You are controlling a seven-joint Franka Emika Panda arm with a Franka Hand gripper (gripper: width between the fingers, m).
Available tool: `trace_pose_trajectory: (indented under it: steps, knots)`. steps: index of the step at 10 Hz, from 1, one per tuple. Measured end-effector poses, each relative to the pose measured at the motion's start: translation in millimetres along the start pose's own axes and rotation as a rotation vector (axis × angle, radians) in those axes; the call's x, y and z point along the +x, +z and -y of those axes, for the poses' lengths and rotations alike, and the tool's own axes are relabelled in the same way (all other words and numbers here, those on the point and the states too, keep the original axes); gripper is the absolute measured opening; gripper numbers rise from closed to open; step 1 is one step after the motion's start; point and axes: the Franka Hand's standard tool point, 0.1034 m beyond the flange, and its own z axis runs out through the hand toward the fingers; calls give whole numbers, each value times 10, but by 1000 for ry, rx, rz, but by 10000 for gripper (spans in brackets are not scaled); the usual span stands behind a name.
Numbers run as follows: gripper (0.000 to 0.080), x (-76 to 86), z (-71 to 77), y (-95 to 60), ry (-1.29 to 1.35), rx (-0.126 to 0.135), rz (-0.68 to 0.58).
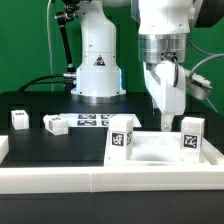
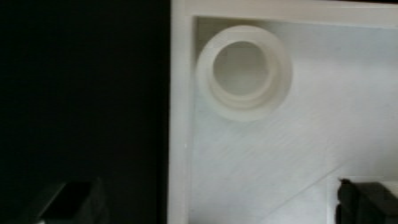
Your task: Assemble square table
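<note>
The square table's white slab (image 1: pixel 150 152) lies at the front, on the exterior view's right. Two tagged white legs (image 1: pixel 122 138) (image 1: pixel 190 139) stand upright on it. Two more legs (image 1: pixel 20 119) (image 1: pixel 55 124) lie loose on the black table at the exterior view's left. My gripper (image 1: pixel 165 116) hangs over the slab between the two upright legs, open and holding nothing. In the wrist view the slab (image 2: pixel 285 150) shows a round raised socket (image 2: pixel 244 72), and my gripper (image 2: pixel 217 205) is open, with dark fingertips (image 2: pixel 365 200) well apart, the left over black table, the right over bare slab.
The marker board (image 1: pixel 92 121) lies flat in front of the robot's white base (image 1: pixel 97 70). A long low white border wall (image 1: pixel 100 185) runs along the front edge. Black cables hang behind at the exterior view's left.
</note>
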Motion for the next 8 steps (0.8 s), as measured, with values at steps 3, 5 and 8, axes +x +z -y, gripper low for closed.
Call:
trace_pose_trajectory:
  steps: [3,5,8]
  knots:
    - [649,40,-66,116,-22,-21,-12]
    - [649,123,-99,225,-50,-34,-27]
    - [649,137,-145,324,-53,-51,-37]
